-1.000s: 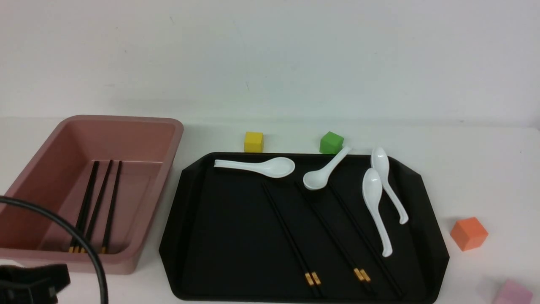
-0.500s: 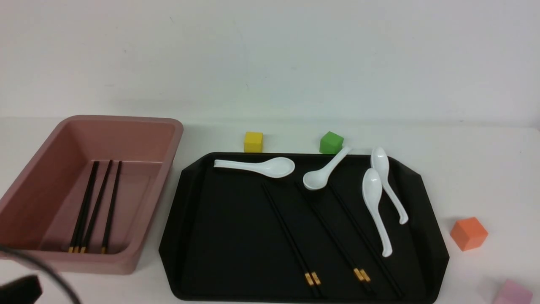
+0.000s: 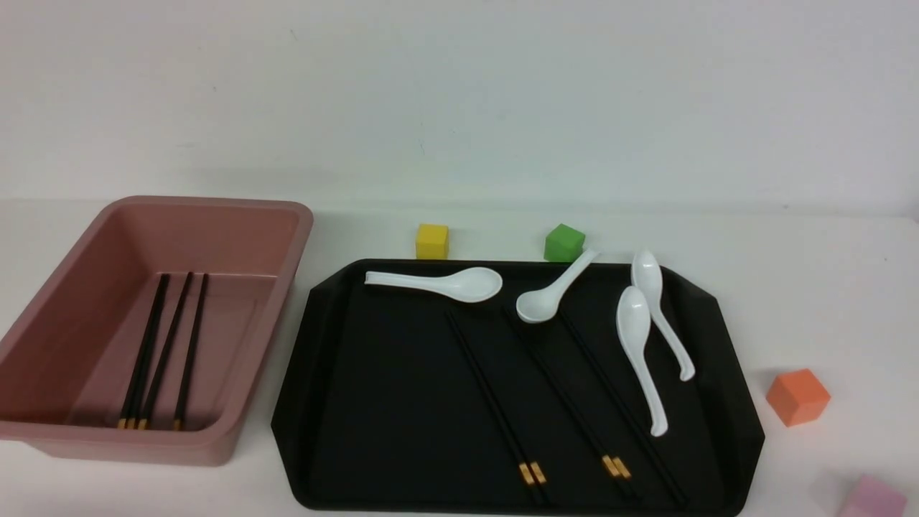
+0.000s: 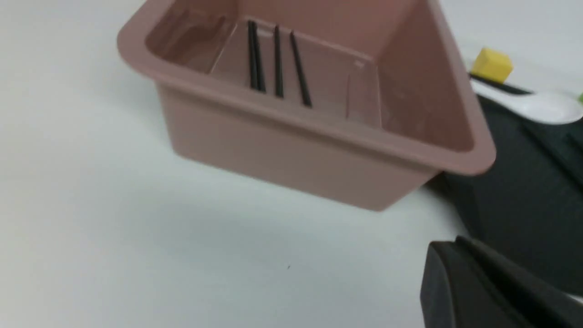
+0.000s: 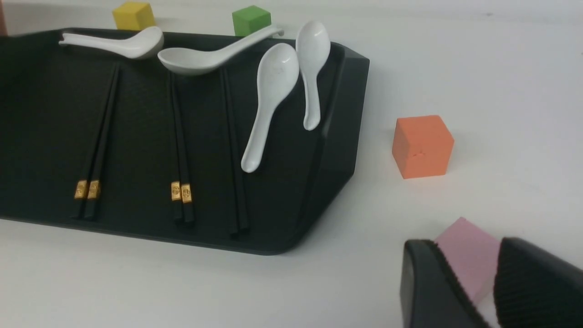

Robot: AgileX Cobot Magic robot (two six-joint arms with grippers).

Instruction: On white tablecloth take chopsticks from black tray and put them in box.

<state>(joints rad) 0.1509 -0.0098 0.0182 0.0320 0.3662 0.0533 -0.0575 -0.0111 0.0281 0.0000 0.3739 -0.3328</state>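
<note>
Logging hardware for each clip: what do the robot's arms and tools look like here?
Little shows. Neither arm appears in the front view. The left tool shows only as matte black, smooth, rounded fingers. The right tool has two black fingers with finely ribbed inner pads. No cables or markings are visible.

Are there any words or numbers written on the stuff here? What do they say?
None can be read.
The gold bands on the chopsticks in the black tray carry a tiny pattern or marks, too small and blurred to read.
The box, white spoons and coloured cubes show no writing.
</note>
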